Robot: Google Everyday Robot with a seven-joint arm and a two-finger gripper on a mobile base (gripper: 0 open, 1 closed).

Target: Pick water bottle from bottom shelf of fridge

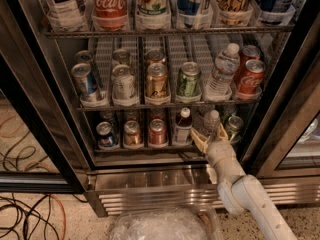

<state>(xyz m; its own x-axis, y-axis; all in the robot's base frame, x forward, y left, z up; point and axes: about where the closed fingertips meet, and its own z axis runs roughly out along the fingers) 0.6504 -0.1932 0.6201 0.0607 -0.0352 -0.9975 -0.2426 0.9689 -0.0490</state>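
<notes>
Two tan fingers [198, 138] of the gripper [209, 133] stand apart, one on each side of the water bottle [211, 121], low on its body; can't tell if they touch it. Gripper sits at the front of the bottom shelf [142, 149], right of centre, on a white arm [250, 194] coming up from lower right. Water bottle is upright in its lane on that shelf, white cap up, between a dark bottle [183, 126] on its left and a green can [233, 127] on its right. Left of those on the same shelf are three cans: blue [105, 134], gold [132, 133], red [157, 132]. Middle shelf [160, 105] holds a blue can [85, 82], silver can [123, 82], gold can [156, 80], green can, a taller clear bottle [221, 73] and two red cola cans [249, 76], with more cans behind. Top shelf [165, 32] holds mostly cans, a red cola one [109, 1] among them, all cut off at the frame's top edge. Fridge [150, 180] base is steel with a grille; dark door frames run down both sides. Below, a clear crinkled plastic thing [160, 226] is cut off by the bottom edge, contents unclear. Cables [25, 219] lie on the floor at left. Water bottle's lower part is partly hidden by the gripper.
</notes>
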